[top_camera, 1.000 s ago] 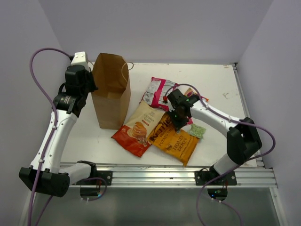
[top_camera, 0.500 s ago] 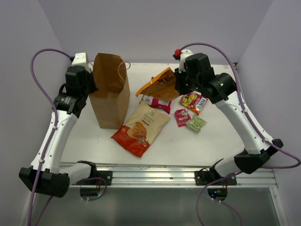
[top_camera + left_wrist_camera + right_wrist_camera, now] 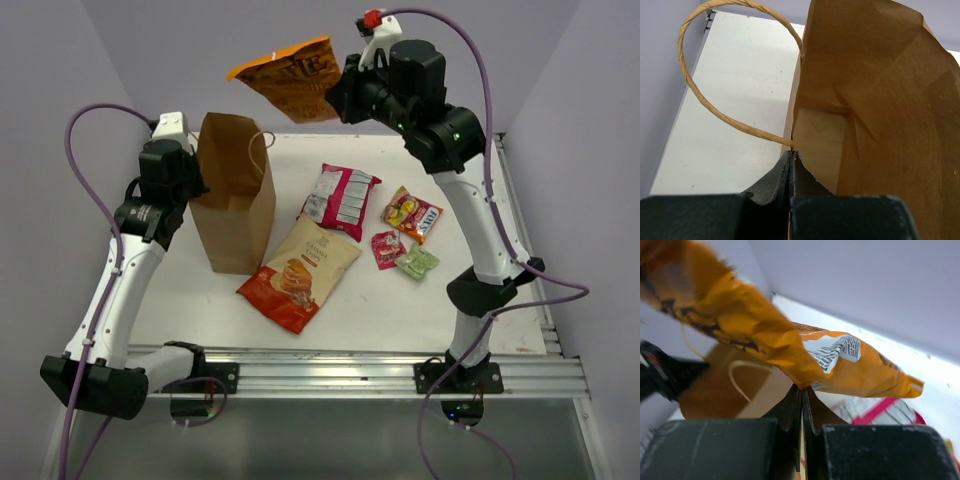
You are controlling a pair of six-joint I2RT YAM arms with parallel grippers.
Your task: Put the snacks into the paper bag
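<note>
1. The right gripper point(image 3: 343, 92) clamps the orange chip bag point(image 3: 288, 78) high in open air, up and right of the paper bag point(image 3: 238, 205).
2. The left gripper point(image 3: 791, 162) pinches the rim of the upright, open-mouthed paper bag near the left edge of the bench point(image 3: 470, 170).

So the left gripper point(image 3: 791, 159) has its two black fingers point(image 3: 772, 180) pressed flat together, with the edge of the paper bag point(image 3: 875, 100) pinched between the tips. The bag fills everything to the right of and beyond the fingers, and you can see into its brown inside, creases and all. The twisted paper handle point(image 3: 687, 82) starts right at the fingertips, then loops away up and to the left. The pale table point(image 3: 735, 75) shows through that loop, left of the fingers.
</note>
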